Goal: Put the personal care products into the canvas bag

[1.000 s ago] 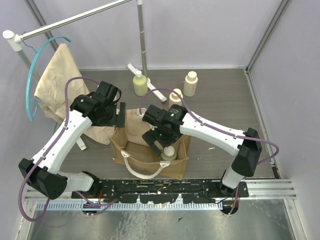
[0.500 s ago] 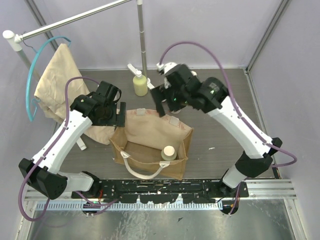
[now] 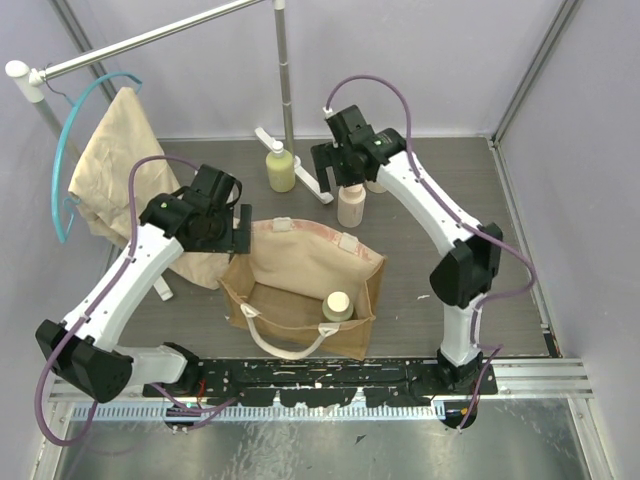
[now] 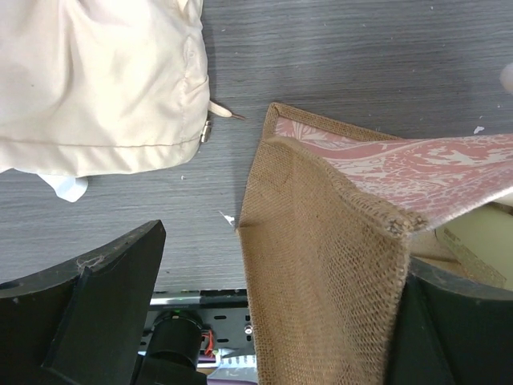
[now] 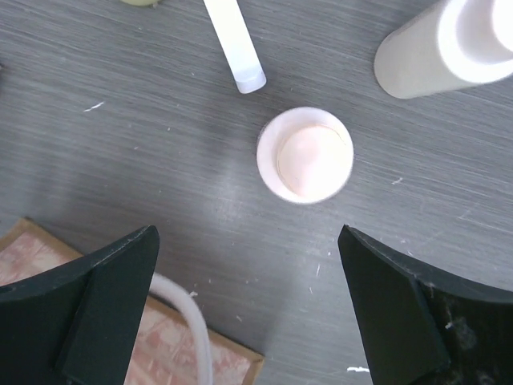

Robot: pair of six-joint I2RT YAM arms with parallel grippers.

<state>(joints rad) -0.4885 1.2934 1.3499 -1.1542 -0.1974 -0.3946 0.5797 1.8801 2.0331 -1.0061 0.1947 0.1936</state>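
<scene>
1 cream bottle [image 5: 304, 154] under wide-spread R claw [image 5: 247, 241].

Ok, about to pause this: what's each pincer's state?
Left pincer: open, straddling the bag corner.
Right pincer: open, empty, above a cream bottle.

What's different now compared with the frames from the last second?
The right gripper left the canvas bag and swung to the far side, where it now hangs open above a cream bottle. Nothing was taken or let go. The bottle in the bag, the pump bottle and the left gripper at the bag's corner stayed put.
</scene>
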